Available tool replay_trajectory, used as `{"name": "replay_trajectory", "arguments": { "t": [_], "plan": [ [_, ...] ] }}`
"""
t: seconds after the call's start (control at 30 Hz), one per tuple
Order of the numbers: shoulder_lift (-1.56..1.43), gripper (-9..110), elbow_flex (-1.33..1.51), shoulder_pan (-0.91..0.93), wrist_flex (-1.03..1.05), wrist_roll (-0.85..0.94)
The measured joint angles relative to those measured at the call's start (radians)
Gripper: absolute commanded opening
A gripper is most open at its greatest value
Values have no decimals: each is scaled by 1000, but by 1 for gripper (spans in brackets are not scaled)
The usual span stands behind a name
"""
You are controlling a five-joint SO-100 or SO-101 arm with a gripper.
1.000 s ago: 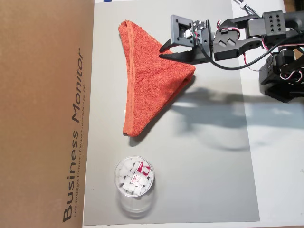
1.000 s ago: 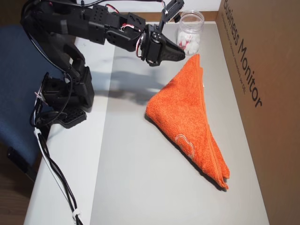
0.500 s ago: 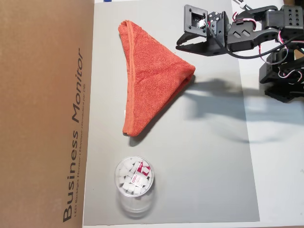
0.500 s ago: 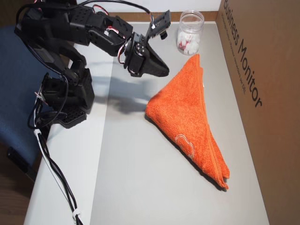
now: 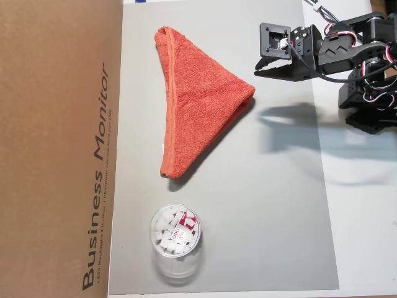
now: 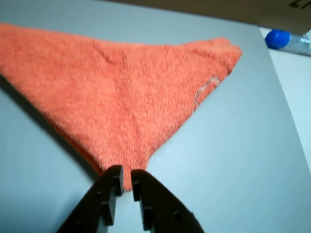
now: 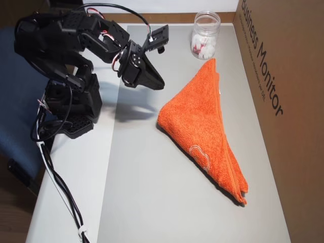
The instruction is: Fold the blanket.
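Note:
The orange-red blanket (image 5: 198, 102) lies folded into a triangle on the grey mat (image 5: 267, 205), its long hemmed edge toward the cardboard box. Both overhead views show it whole, and in one its point faces the arm (image 7: 202, 121). My gripper (image 5: 257, 69) hangs in the air just off the blanket's pointed corner, apart from the cloth (image 7: 161, 86). In the wrist view the two black fingertips (image 6: 115, 175) sit almost together with nothing between them, and the blanket (image 6: 126, 97) spreads out beyond them.
A clear plastic cup (image 5: 175, 239) of white pieces stands on the mat past the blanket's end (image 7: 205, 35). A tall cardboard box (image 5: 56, 149) walls off one side of the mat. The arm's base (image 7: 71, 111) sits on the white table beside the mat.
The gripper has drawn back from over the blanket's corner toward the arm's base, ending clear of the cloth. The blanket has not moved.

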State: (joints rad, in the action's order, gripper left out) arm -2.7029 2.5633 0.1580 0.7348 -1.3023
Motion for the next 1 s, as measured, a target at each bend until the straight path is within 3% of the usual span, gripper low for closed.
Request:
{"name": "replay_trajectory", "arguments": {
  "t": [0.37,1.0],
  "plan": [
    [-218,0,129,5,232,0],
    [-469,0,426,-6,245,-6]
  ]
}}
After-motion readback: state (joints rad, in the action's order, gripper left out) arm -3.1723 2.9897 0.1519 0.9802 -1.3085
